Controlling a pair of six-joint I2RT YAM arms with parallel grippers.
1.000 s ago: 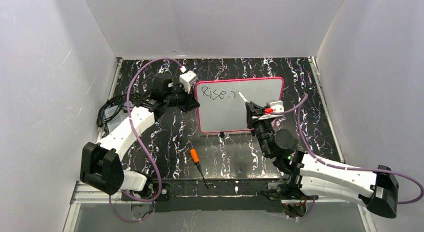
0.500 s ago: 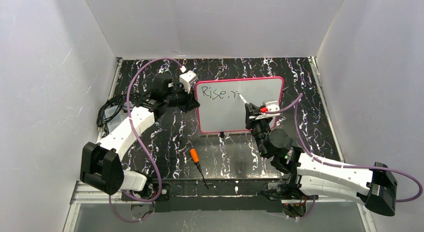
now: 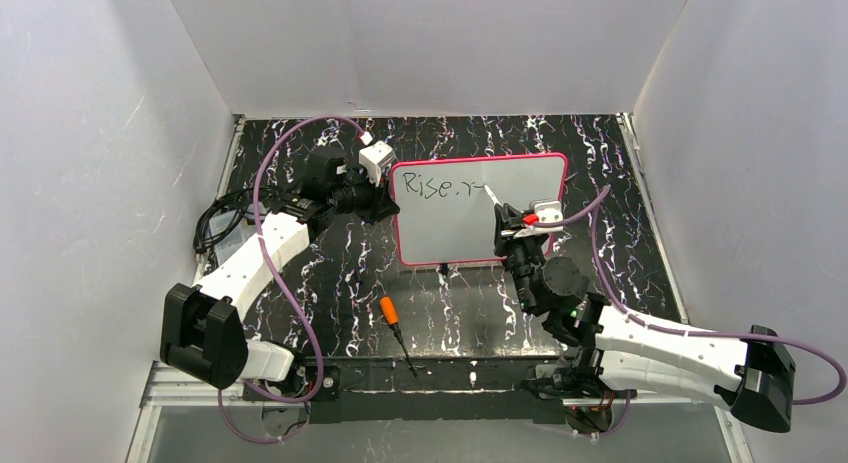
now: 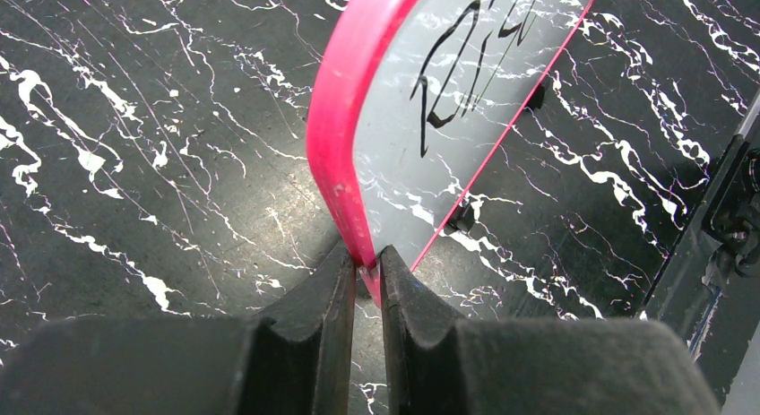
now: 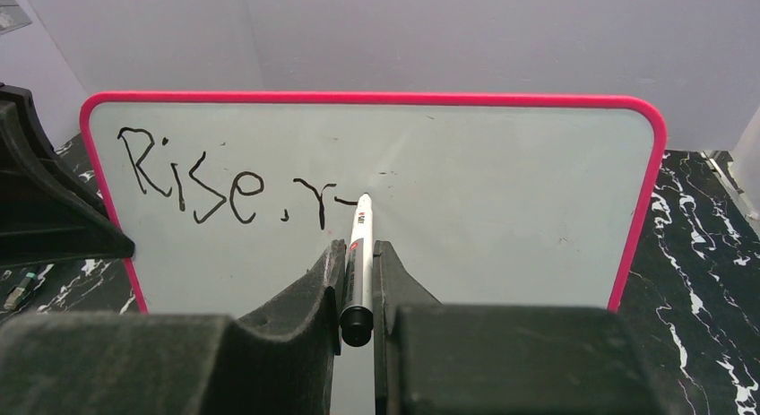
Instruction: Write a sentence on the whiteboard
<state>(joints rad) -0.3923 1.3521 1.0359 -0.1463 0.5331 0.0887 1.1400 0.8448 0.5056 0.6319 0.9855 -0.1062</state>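
The whiteboard [image 3: 520,173], pink-framed, stands upright mid-table; it also shows in the right wrist view [image 5: 502,200] and edge-on in the left wrist view [image 4: 341,119]. The sentence [image 5: 228,186] reads "Rise, r" plus a short dash; in the top view the sentence [image 3: 438,188] sits at the board's upper left. My left gripper [image 4: 367,267] is shut on the board's left frame edge. My right gripper [image 5: 358,254] is shut on a white marker [image 5: 360,245] whose tip touches the board at the dash's right end. The marker [image 3: 490,196] also shows from above.
An orange-handled screwdriver [image 3: 393,323] lies on the black marbled table [image 3: 350,273] near the front edge. White walls close in the left, back and right. Purple cables loop over both arms, and a cable bundle [image 3: 215,223] lies at the left.
My right gripper has moved the marker tip slightly right and down along the board, adding a short dash after the "r". The left arm and board have not moved.
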